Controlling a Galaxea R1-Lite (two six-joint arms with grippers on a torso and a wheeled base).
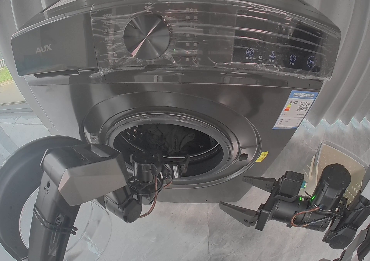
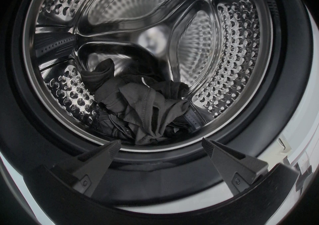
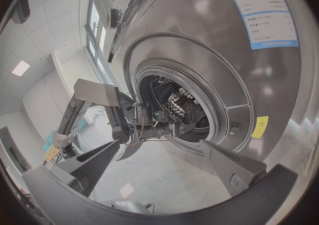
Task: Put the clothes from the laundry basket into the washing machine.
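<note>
At the washing machine [image 1: 216,92] rim, left gripper [image 2: 161,144] fingers [image 2: 232,166] apart, clothes [image 2: 139,109] beyond.

1. One washing machine [image 1: 185,92] is counted, with one dial [image 1: 146,37] and one door [image 1: 15,181].
2. One heap of dark clothes [image 2: 139,109] is seen; its pieces cannot be counted.
3. One laundry basket [image 1: 331,156] is counted, lower right.
4. Two grippers are counted: the left gripper [image 2: 161,142] and the right gripper [image 1: 232,191].
</note>
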